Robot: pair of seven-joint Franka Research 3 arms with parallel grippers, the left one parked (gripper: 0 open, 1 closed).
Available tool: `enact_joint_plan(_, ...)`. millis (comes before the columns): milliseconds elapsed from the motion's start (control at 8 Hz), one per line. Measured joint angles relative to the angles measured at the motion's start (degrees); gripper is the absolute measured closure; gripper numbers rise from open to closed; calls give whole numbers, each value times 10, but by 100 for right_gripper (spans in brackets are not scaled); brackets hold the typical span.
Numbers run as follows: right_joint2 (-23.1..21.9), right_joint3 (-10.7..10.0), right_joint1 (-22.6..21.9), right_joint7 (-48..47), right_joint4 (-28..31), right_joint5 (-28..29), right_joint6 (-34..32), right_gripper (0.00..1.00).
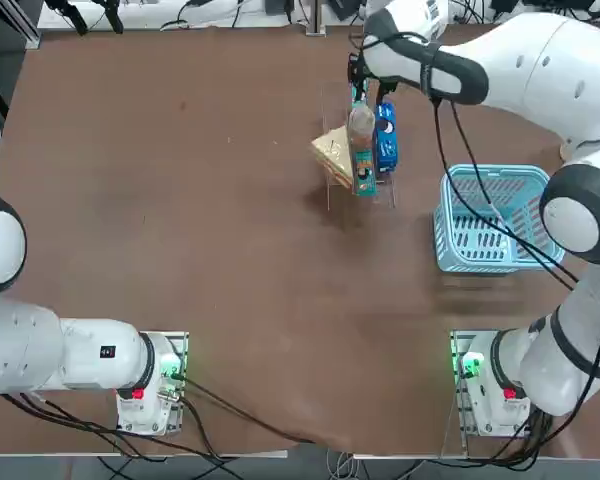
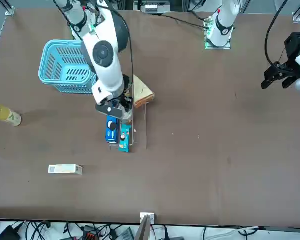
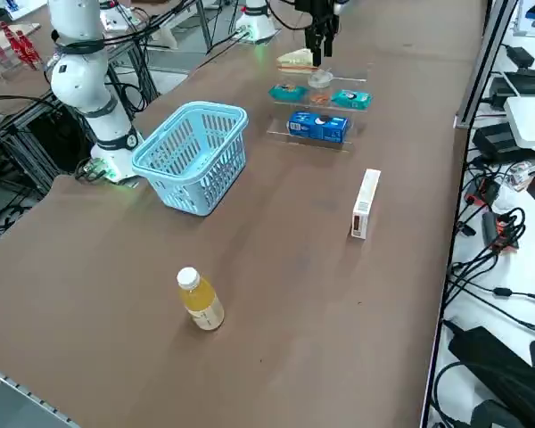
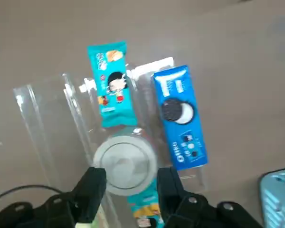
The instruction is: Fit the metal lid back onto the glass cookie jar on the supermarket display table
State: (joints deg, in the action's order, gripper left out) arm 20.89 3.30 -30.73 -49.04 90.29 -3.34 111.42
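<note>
Fingers of the right gripper (image 4: 126,187) spread, just clear of round silvery metal lid (image 4: 125,162) — thin, rigid, slippery; pinch its rim.

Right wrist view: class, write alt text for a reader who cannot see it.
The open tool hangs over a silvery lid, which sits on a clear jar on a clear stand between a teal snack packet and a blue cookie packet, on a brown table.
</note>
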Motion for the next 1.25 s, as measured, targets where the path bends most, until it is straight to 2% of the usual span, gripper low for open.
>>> enact_joint_plan(250,-33,-3,31,53,-2,0,-55,30)
enact_joint_plan(750,-117,-6,143,218,-5,0,-160,20)
enact_joint_plan(875,-133,-7,170,262,-10,-1,-184,2)
enact_joint_plan(1250,-156,-11,259,416,-55,-2,-267,0)
